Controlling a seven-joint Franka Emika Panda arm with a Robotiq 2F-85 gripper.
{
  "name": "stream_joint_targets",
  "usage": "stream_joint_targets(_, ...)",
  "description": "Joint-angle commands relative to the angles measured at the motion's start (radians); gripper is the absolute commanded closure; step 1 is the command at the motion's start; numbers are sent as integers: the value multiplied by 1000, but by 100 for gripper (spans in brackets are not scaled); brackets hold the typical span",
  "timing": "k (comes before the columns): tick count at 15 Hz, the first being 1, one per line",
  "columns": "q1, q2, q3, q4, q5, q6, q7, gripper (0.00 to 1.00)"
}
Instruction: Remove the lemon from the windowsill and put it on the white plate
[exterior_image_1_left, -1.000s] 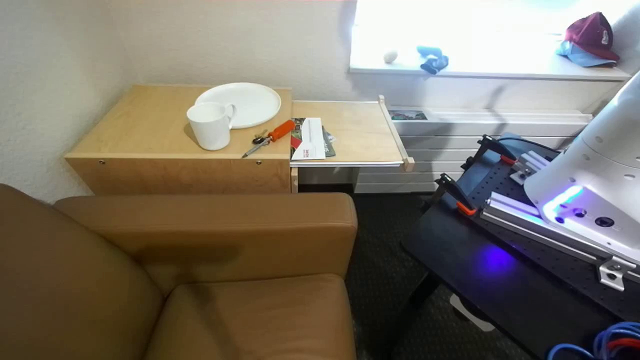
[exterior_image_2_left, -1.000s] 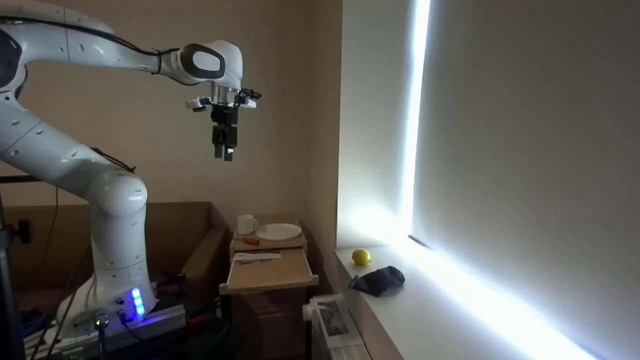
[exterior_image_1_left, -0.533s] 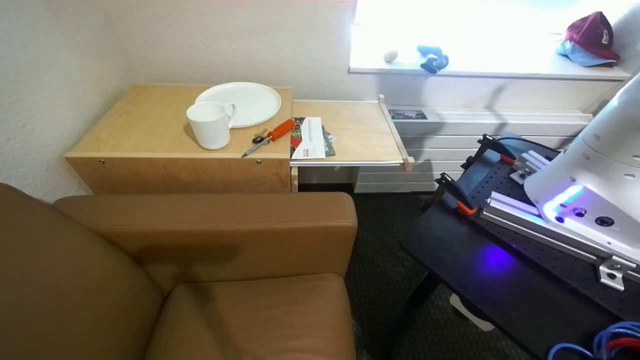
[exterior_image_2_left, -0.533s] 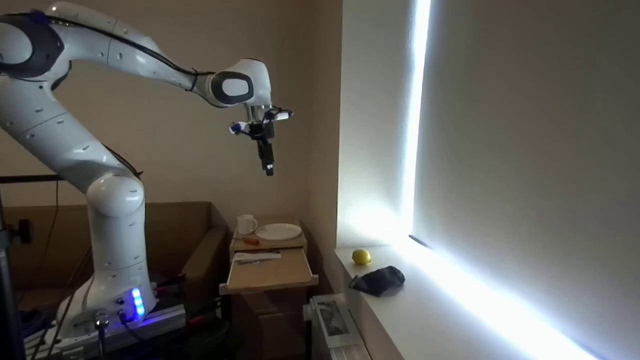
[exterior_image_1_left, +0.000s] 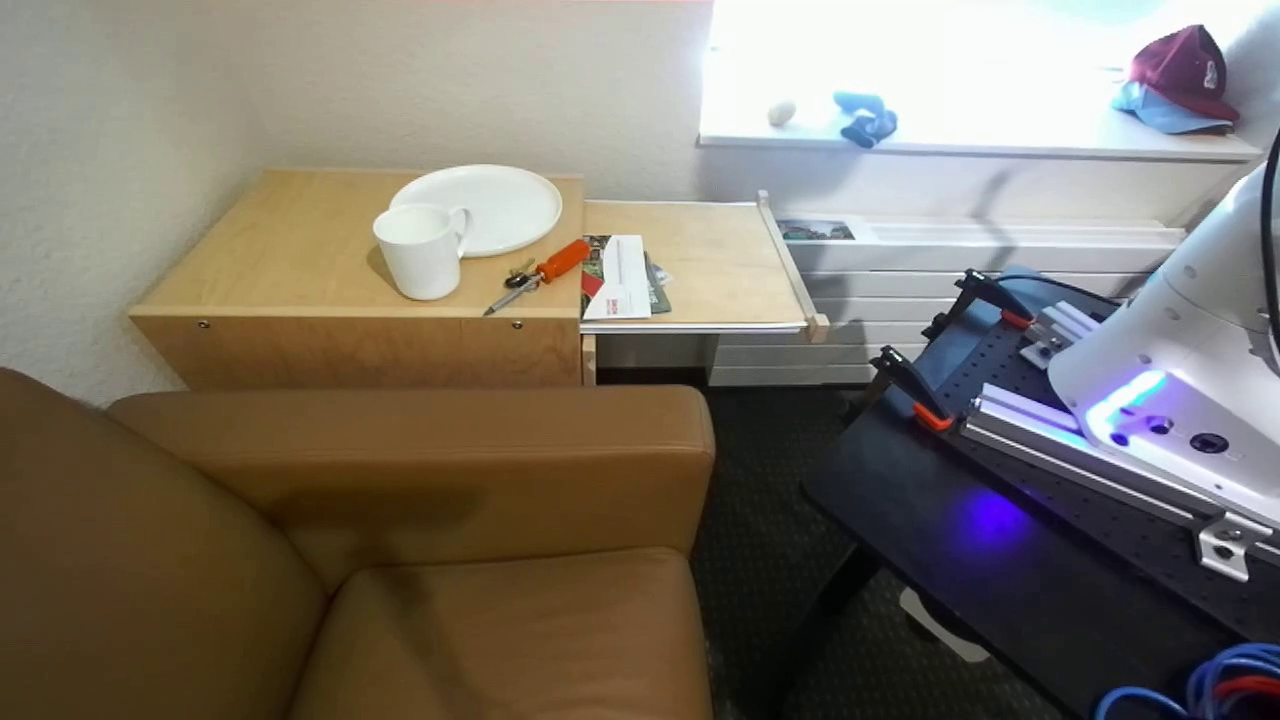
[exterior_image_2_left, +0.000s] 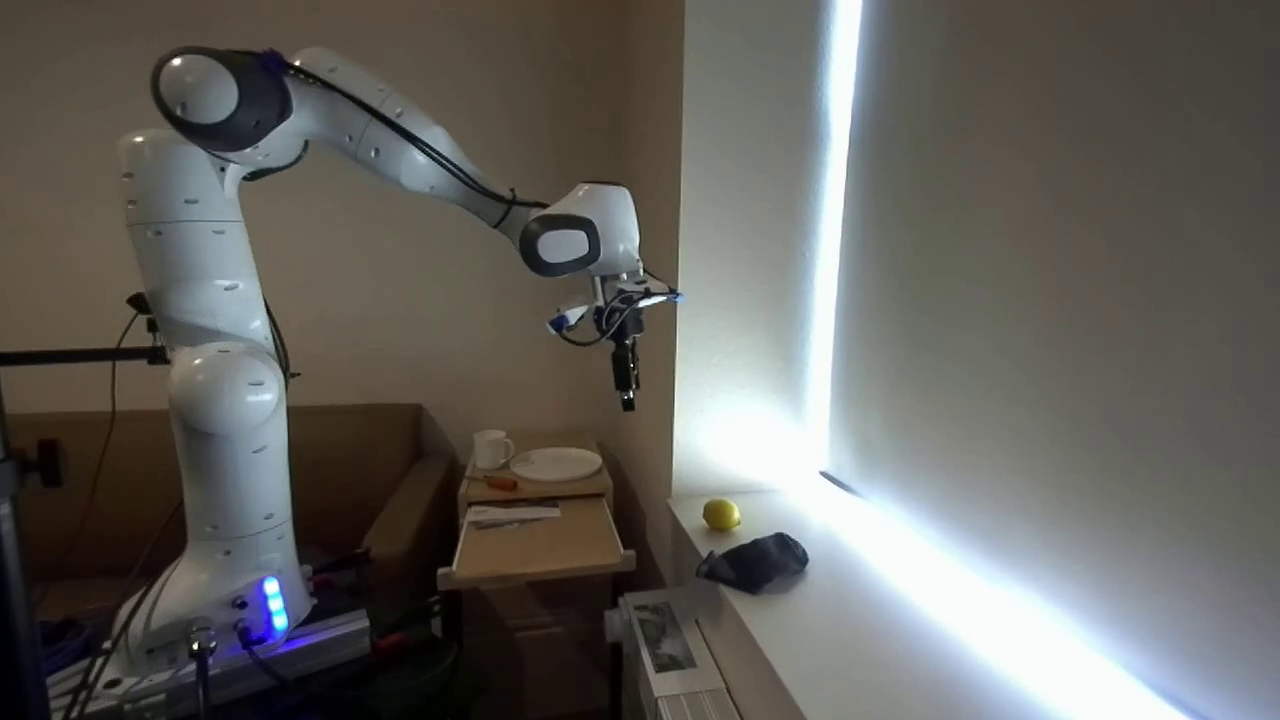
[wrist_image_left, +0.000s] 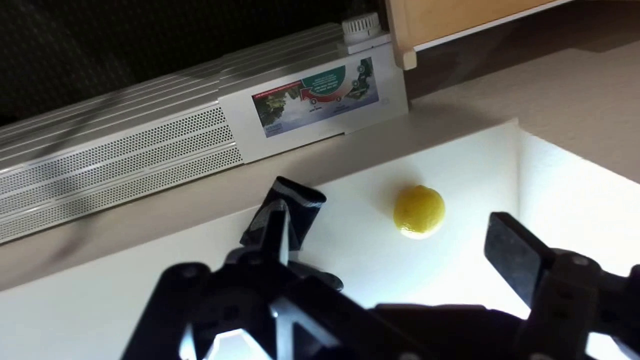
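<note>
- The windowsill (exterior_image_2_left: 820, 640): flat, white, partly washed out by glare; runs through the lower right in an exterior view.
- The lemon (wrist_image_left: 419, 211): yellow, roundish, bright along its lower edge; rests on the windowsill near its front edge, right of centre in the wrist view.
- The white plate (exterior_image_1_left: 505, 208): round, shallow; lies flat, upper left of centre in an exterior view.

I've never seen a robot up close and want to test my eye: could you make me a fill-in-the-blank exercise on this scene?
1. The lemon is not on the plate but on the ____.
2. In the wrist view, the gripper is ____, not shut.
3. The plate and the mug are both coloured ____.
4. In the wrist view, the lemon's colour is ____.

Missing words: windowsill; open; white; yellow.
</note>
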Motion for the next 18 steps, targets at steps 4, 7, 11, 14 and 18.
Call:
stream_joint_targets(4, -24, 48, 44, -53, -126, 161, 34, 0)
stream_joint_targets(7, -24, 204, 56, -38, -196, 392, 284, 0)
stream_joint_targets(11, 58, 433, 16, 66, -161, 499, 580, 0)
stream_joint_targets(14, 64, 536, 30, 184, -2, 468, 651, 0)
stream_joint_targets(18, 78, 541, 20, 189, 48, 480, 636, 0)
